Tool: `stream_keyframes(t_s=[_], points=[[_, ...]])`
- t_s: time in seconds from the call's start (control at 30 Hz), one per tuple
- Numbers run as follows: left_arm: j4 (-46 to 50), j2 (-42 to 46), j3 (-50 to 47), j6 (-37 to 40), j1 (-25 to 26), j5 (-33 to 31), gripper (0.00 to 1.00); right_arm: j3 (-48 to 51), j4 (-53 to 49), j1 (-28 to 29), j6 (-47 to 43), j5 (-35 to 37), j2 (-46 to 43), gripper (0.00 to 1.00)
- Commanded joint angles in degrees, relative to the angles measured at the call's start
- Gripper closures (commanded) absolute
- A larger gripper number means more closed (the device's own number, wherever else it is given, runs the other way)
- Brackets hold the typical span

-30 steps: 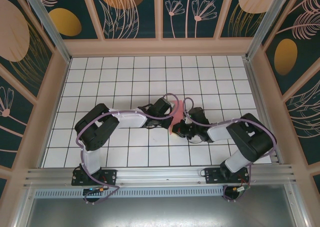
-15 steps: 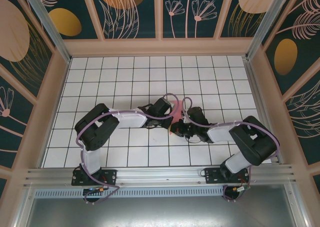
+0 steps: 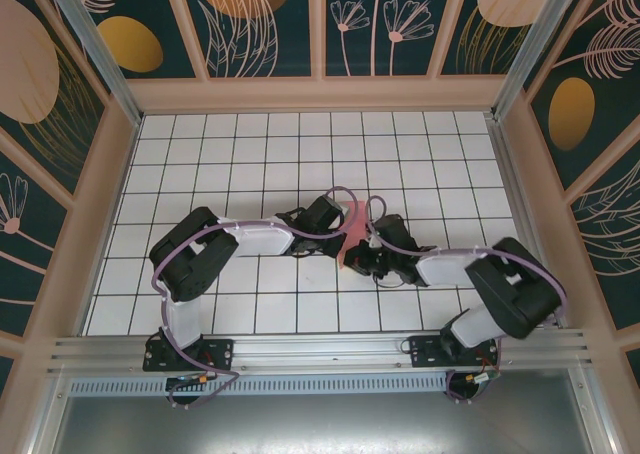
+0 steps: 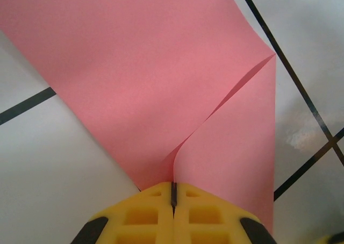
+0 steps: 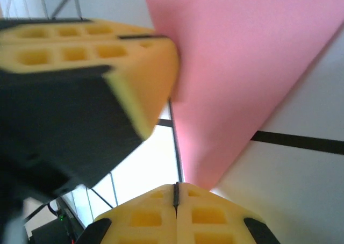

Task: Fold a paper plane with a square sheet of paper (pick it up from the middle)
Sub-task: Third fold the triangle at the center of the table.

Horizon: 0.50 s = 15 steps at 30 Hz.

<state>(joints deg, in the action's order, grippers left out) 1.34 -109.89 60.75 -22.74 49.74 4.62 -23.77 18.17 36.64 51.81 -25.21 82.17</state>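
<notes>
mid-bench, mid-fold: the left claw (image 4: 173,193), pads pressed shut, nips the near edge of the pink paper (image 4: 161,66), which spreads away from it above the white-tiled bench (image 3: 200,154). a soft fold (image 4: 236,88) runs from the pinch out to a far corner, one flap lying over the other. just to its right, the right claw (image 5: 176,193) is likewise closed, with a pointed corner of the sheet running down to its seam and seemingly pinched there. seen from above, the two claws meet almost tip to tip near the middle of the bench, the paper between them.

the step in hand looks like laying one flap over and setting the crease, with most of the plane yet to be made. done well, the left pinch would serve as a fixed anchor while the right corner is carried slowly until the edges line up. the sheet should be taut but never tugged, since paper this thin will likely tear or slip. neither grip should let go before the fold is pressed flat against the bench, and the pads need room to avoid knocking together.
</notes>
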Motion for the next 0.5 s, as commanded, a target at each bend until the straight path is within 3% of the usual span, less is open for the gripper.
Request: stream_keyframes(t_s=[0.0,0.1,0.2,0.27,0.37,0.47], points=[[7.79,-1.25,-2.57,-0.54,-0.24,0.48,0.99,-1.99,-10.02,-2.45,-3.1,7.77,-6.63,0.91],[7.86,1.64,-3.68,-1.26,-0.17,0.96,0.95,-0.21,-12.66,-7.47,-4.41,8.03,-9.94,0.89],[9.31,5.5,-4.41,-2.78,-0.18,-2.36,0.84,1.68,-12.5,-11.67,-5.08,6.21,-12.54,0.88],[10.2,7.84,-4.35,-3.69,-0.18,-4.13,0.67,1.8,-12.96,-12.76,-6.01,6.06,-13.57,0.86],[11.44,11.19,-3.47,-4.34,-0.19,-4.67,0.59,1.46,-12.82,-13.26,-6.57,5.43,-13.74,0.86],[13.16,15.49,-3.09,-5.78,-0.17,-9.08,0.53,1.6,-11.7,-13.35,-6.42,4.92,-13.3,0.85]])
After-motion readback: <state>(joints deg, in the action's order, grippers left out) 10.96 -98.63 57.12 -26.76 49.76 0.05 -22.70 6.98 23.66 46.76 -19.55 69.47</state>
